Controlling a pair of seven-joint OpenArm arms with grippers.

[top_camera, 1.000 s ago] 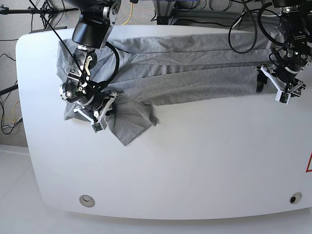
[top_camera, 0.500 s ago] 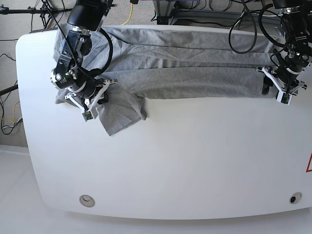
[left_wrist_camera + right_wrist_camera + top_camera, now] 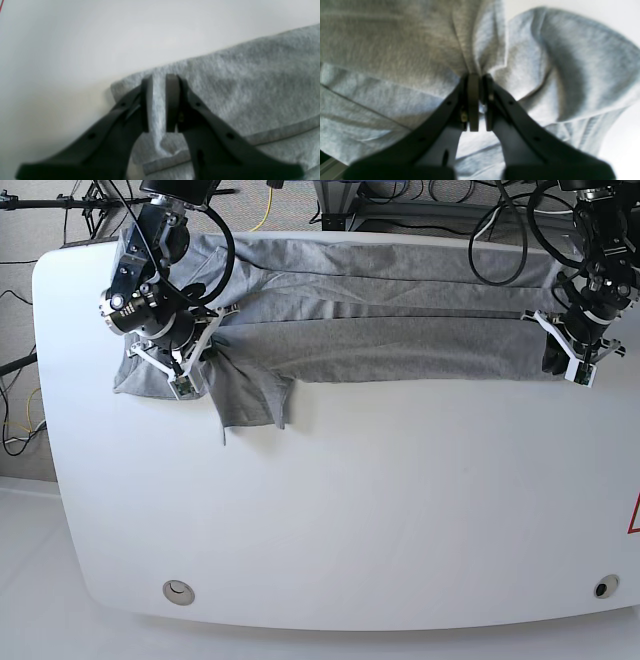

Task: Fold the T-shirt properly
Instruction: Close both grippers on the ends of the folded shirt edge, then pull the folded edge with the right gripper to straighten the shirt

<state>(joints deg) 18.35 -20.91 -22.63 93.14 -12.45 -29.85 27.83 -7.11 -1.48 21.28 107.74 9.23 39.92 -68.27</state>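
Grey heathered cotton, the T-shirt lies stretched as a long band across the far side of the white tabletop, its long axis running side to side in the base view, with several lengthwise creases already folded in; one sleeve flap hangs off the near edge of the band toward the camera, close to the right arm's end.

Each arm is near one end of that band; the right end effector sits at the base view's left, its jaws drawn nearly together on a gathered pleat of cloth that bunches up right at the pads, so it reads as a firm pinch; the left end effector sits at the opposite end, at the hem corner, its jaws still closing above the cloth, with nothing held between them.

What the coming move turns on, as I read it: the shirt lies mostly between the two end effectors but reaches out past the right one, its length joining them in a line, and the bare tabletop lies on the near side of that line; so a fold across the length would call for one end to be carried toward the other, and neither arm is nearer the middle; the loose sleeve flap is nearest the right arm and may trail or untuck if that end is lifted.
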